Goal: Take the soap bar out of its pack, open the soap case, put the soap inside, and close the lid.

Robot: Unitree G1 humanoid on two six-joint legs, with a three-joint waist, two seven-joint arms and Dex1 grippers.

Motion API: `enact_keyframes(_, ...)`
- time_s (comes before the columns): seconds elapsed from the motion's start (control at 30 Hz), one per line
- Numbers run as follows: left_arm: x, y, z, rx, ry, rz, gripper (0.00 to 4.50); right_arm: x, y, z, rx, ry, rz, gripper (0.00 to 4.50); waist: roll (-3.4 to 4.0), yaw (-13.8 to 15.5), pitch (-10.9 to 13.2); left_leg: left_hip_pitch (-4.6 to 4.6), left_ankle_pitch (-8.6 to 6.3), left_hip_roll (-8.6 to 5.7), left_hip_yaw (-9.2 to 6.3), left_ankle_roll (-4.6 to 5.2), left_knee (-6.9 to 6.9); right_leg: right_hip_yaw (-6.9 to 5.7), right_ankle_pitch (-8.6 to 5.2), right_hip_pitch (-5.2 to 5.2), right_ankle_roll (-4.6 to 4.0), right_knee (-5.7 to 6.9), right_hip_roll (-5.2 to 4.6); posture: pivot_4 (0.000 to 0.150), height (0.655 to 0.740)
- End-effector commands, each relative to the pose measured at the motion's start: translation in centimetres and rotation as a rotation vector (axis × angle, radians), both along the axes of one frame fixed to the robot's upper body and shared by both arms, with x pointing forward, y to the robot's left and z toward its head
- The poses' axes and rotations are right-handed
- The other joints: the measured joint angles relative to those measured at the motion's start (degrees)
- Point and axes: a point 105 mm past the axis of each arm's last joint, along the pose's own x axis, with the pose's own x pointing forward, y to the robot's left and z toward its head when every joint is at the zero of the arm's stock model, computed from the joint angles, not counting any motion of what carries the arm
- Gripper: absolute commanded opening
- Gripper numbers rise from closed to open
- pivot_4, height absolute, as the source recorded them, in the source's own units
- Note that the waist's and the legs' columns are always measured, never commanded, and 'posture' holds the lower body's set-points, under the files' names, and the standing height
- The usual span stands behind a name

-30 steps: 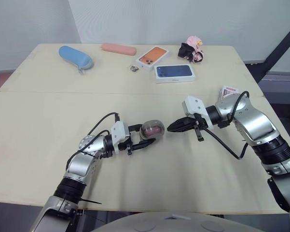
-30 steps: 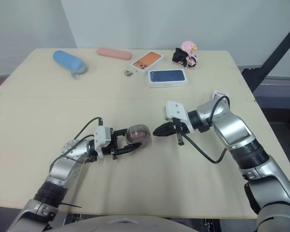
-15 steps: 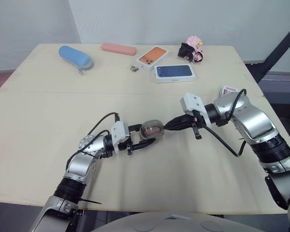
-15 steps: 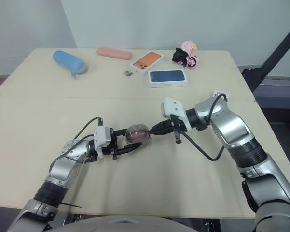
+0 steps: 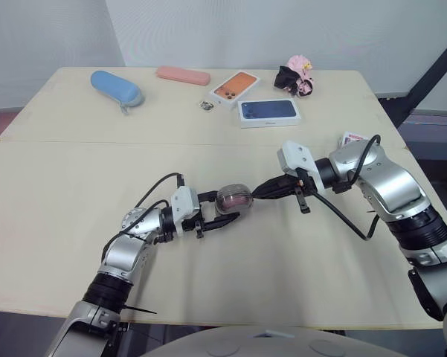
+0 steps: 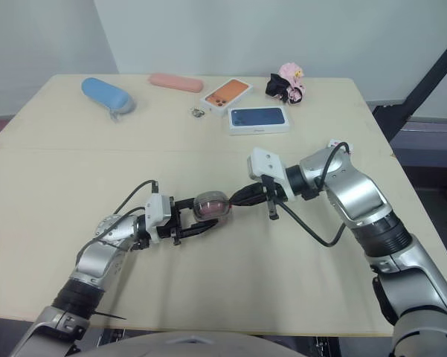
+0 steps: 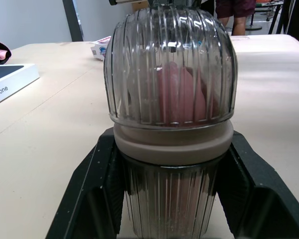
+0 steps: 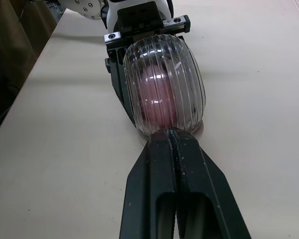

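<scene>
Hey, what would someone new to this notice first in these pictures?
The clear ribbed soap case with pink soap inside, gripped by the left hand at the middle of the table. The right hand, shut, points at the case's end. At the back lie a blue pouch and a phone box.

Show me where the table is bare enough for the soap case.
Bare: the table's left stretch between the blue glasses case and the left arm; the near strip between the arms, short of the left claw and right claw. Crowded: the far edge, glasses case through iPhone box; the soap pack by the right arm.
</scene>
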Motion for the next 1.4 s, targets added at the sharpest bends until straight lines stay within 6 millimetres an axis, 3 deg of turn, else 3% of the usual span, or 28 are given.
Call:
enact_keyframes(0.03,0.2,0.4,-0.3,0.036,-0.003,0.018,1.93,0.1,-0.2,1.4,0.02,-0.054,0.011,0.09,0.0,0.0,0.0,0.0,0.0,0.0,0.0,0.0,0.0,0.0,0.0,0.0,0.0,0.0,0.0,0.15,0.74)
enact_keyframes(0.37,0.2,0.4,-0.4,0.041,-0.005,0.016,1.93,1.5,-0.3,3.4,0.078,-0.087,-0.033,0.09,0.01,-0.02,0.01,0.0,0.0,-0.01,0.0,0.0,0.01,0.02,0.0,0.0,0.0,0.02,0.0,0.15,0.74)
enact_keyframes(0.67,0.3,0.4,-0.4,0.041,-0.007,0.016,1.93,0.3,0.6,4.7,0.116,-0.079,0.025,0.09,0.01,0.05,0.01,0.0,0.0,0.0,0.0,0.0,0.01,0.0,0.0,0.01,0.0,0.02,0.0,0.15,0.74)
enact_keyframes(0.9,0.2,0.3,-0.5,0.043,-0.007,0.014,1.93,-1.2,0.4,3.7,0.047,-0.062,0.089,0.09,0.01,0.07,0.01,0.0,0.0,0.0,0.0,0.0,0.01,0.0,0.0,0.01,0.0,0.01,0.0,0.15,0.74)
enact_keyframes(1.1,0.2,0.3,-0.5,0.043,-0.006,0.014,1.93,-0.5,-0.4,2.4,-0.019,-0.074,0.06,0.09,0.01,0.05,0.01,0.0,0.0,0.0,0.0,0.0,0.0,0.01,0.0,0.01,0.0,0.01,0.0,0.15,0.74)
enact_keyframes(1.4,0.2,0.3,-0.5,0.043,-0.004,0.014,1.93,-0.9,0.5,2.8,0.025,-0.074,0.087,0.09,0.01,0.06,0.01,0.01,0.0,0.0,0.0,0.0,0.0,0.0,0.0,0.01,0.0,0.02,0.0,0.15,0.74)
